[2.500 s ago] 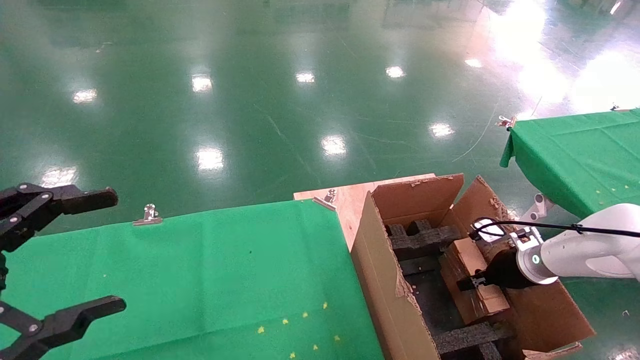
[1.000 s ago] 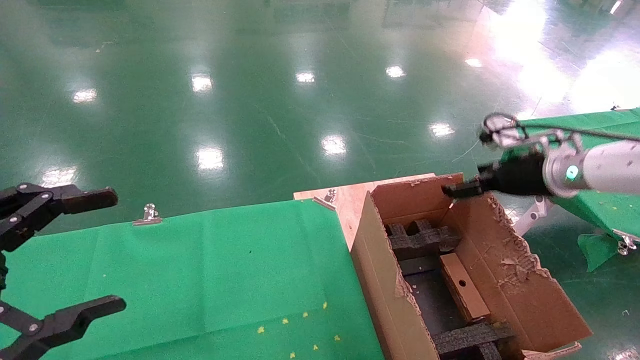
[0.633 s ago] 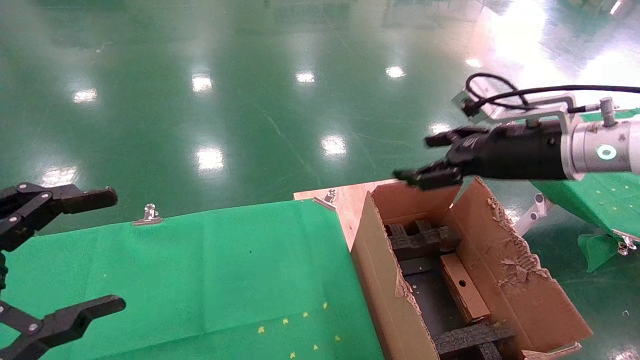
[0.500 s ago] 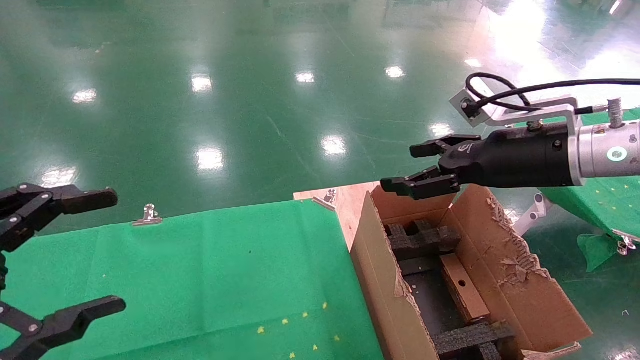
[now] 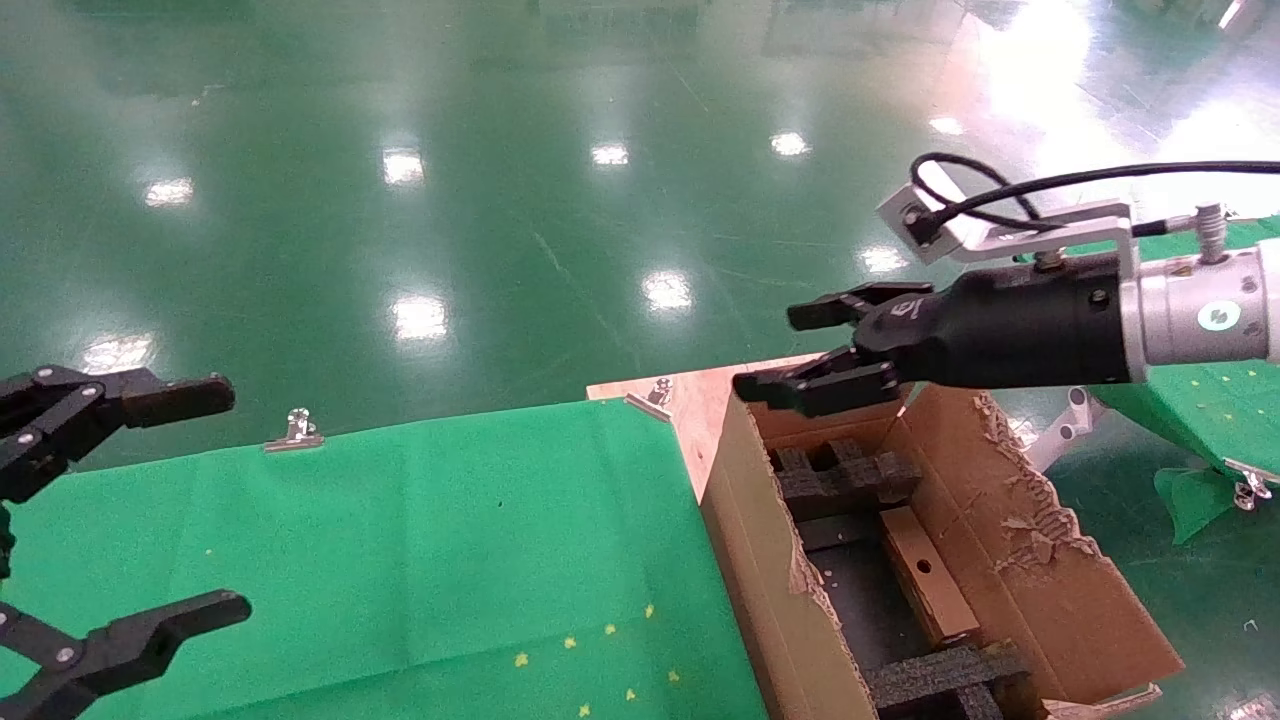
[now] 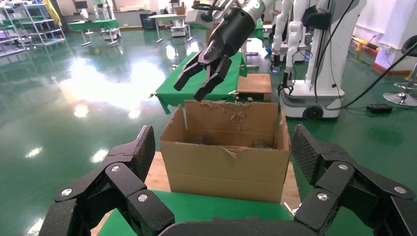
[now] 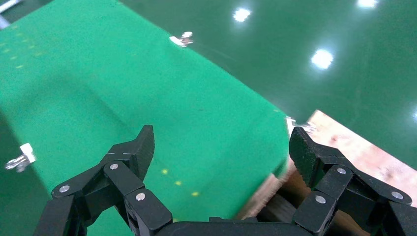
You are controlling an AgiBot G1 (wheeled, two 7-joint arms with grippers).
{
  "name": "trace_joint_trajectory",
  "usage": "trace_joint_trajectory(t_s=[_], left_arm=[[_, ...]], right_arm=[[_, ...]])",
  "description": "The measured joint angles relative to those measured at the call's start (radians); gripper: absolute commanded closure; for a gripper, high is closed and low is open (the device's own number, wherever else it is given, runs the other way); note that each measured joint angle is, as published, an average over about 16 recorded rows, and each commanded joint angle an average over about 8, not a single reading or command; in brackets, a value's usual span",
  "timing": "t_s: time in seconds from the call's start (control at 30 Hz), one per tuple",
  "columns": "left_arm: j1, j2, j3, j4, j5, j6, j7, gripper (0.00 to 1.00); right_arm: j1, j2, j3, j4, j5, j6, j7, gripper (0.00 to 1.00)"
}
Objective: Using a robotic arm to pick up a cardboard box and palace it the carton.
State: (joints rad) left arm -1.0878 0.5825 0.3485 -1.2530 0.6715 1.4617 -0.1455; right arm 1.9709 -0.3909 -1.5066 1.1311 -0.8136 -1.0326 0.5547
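White right arm [image 5: 1200,315] reaches slanting down over the torn brown carton [image 5: 1010,560], its black gripper [image 5: 795,350] spread and empty; the taped box [image 5: 925,575] lies among foam inside.

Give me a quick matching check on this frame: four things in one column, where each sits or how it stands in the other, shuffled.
1. cardboard box
2. right gripper
3. left gripper
4. black foam insert

A. open, at the green table's near left edge
B. open and empty, above the carton's far end
C. lying inside the carton, round hole up
D. at the carton's far inside end

Pairs: 1-C, 2-B, 3-A, 4-D
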Motion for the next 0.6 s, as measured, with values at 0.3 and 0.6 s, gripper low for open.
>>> trace_joint_trajectory(t_s=[0.3, 0.6], left_arm=[[0.000, 0.000, 0.000, 0.000, 0.000, 0.000, 0.000, 0.00], [0.000, 0.000, 0.000, 0.000, 0.000, 0.000, 0.000, 0.00]], right_arm=[[-0.142, -0.035, 0.196, 0.025, 0.013, -0.075, -0.059, 0.00], [-0.289, -0.071, 0.397, 0.050, 0.027, -0.151, -0.119, 0.00]])
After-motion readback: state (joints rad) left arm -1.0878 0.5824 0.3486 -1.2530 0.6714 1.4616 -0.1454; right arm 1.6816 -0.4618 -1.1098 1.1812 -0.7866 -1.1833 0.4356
